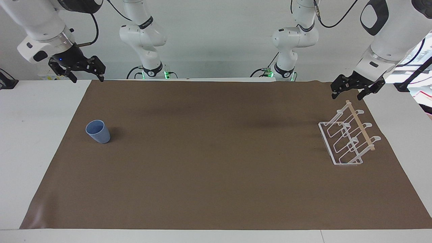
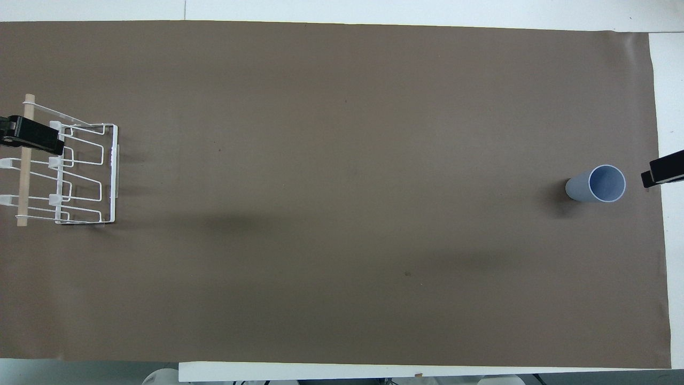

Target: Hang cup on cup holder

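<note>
The light-blue cup (image 1: pixel 98 131) stands upright with its mouth up on the brown mat, toward the right arm's end of the table; it also shows in the overhead view (image 2: pixel 598 184). The white wire cup holder (image 1: pixel 347 140) with its wooden rod (image 1: pixel 361 125) stands toward the left arm's end, with nothing on its prongs; it also shows in the overhead view (image 2: pixel 80 171). My right gripper (image 1: pixel 87 79) is open and empty, up in the air over the mat's edge, apart from the cup. My left gripper (image 1: pixel 346 98) is open and empty, up over the holder.
A brown mat (image 1: pixel 216 168) covers most of the white table (image 1: pixel 30 135). The two arm bases stand at the table's robot edge. In the overhead view one finger (image 2: pixel 32 138) of the left gripper and one finger (image 2: pixel 662 171) of the right show at the sides.
</note>
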`<move>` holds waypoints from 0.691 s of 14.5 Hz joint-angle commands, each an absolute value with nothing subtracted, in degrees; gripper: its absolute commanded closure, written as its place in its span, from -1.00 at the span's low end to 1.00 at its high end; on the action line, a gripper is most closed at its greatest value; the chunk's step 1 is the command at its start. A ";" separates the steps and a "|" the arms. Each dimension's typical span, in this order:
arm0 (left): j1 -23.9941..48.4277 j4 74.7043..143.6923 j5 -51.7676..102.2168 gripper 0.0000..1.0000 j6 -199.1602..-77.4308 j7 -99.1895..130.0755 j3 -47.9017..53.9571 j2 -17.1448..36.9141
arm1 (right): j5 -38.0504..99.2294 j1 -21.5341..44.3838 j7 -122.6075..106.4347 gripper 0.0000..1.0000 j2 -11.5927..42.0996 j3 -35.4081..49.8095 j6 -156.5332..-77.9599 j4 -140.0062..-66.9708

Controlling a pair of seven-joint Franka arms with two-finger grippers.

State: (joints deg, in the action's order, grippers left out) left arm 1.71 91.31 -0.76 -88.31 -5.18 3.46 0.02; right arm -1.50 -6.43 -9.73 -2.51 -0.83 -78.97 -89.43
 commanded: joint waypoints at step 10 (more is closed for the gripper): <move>1.23 92.11 -1.76 -1.00 -88.86 -6.24 3.43 -0.97 | -1.23 -14.39 -19.57 -1.00 -1.69 -1.14 -93.32 -96.92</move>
